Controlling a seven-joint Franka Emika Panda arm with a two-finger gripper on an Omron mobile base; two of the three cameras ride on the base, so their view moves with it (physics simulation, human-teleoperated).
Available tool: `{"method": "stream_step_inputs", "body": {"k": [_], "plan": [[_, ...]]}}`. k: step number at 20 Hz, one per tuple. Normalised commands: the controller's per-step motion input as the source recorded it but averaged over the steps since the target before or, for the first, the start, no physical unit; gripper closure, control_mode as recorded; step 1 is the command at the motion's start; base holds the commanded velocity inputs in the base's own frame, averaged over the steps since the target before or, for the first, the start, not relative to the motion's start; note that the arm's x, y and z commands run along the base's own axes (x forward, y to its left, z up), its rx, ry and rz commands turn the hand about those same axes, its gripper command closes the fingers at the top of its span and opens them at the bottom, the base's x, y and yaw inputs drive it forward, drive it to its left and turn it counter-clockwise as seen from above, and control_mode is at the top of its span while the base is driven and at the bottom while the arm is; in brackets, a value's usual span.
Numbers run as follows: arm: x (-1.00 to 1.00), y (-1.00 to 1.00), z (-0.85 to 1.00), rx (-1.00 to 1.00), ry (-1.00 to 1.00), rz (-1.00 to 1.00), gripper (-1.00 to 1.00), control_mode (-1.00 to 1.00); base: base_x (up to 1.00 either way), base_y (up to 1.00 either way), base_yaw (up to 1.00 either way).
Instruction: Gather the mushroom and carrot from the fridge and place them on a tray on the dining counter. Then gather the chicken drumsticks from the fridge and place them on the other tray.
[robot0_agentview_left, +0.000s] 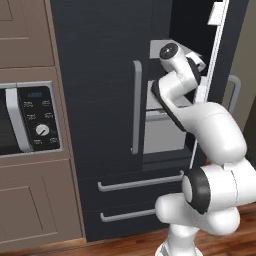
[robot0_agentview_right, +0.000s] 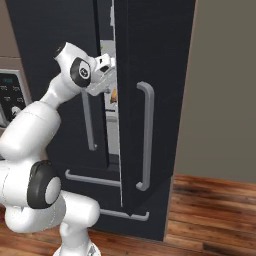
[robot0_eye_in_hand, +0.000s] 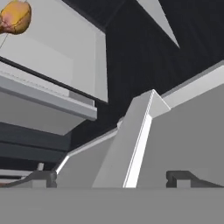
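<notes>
The black fridge (robot0_agentview_left: 100, 75) stands with its left door shut and its right door (robot0_agentview_right: 155, 50) swung partly open. My arm reaches into the gap between the doors at upper-shelf height. My gripper (robot0_eye_in_hand: 111, 179) is open, with nothing between its fingertips (robot0_eye_in_hand: 41, 177), and faces white shelves and bins inside. A golden-brown chicken drumstick (robot0_eye_in_hand: 15, 16) lies on a white shelf, at the top left of the hand view and well away from the fingers. A sliver of the same orange-brown (robot0_agentview_right: 114, 95) shows through the door gap. The mushroom, the carrot, the trays and the dining counter are out of view.
A brown cabinet with a black oven panel (robot0_agentview_left: 30, 120) stands left of the fridge. Two fridge drawers with grey bar handles (robot0_agentview_left: 140, 182) lie below the doors. The open door's edge (robot0_agentview_left: 215, 50) is close beside my wrist. A beige wall (robot0_agentview_right: 220, 100) is at the right.
</notes>
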Motion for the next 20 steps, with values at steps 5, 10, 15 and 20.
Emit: {"method": "stream_step_inputs", "body": {"k": [5, 10, 15, 20], "plan": [[-0.07, -0.62, -0.17, -0.04, 0.03, -0.12, -1.0, -1.0, 0.0, 0.0, 0.0], [-0.2, -0.75, -0.1, -0.01, 0.02, -0.1, -1.0, -1.0, 0.0, 0.0, 0.0], [-0.08, -0.96, 0.0, 0.0, 0.01, -0.08, -1.0, -1.0, 0.0, 0.0, 0.0], [0.0, -1.0, 0.0, 0.0, 0.0, -0.01, -1.0, -1.0, 0.0, 0.0, 0.0]]}}
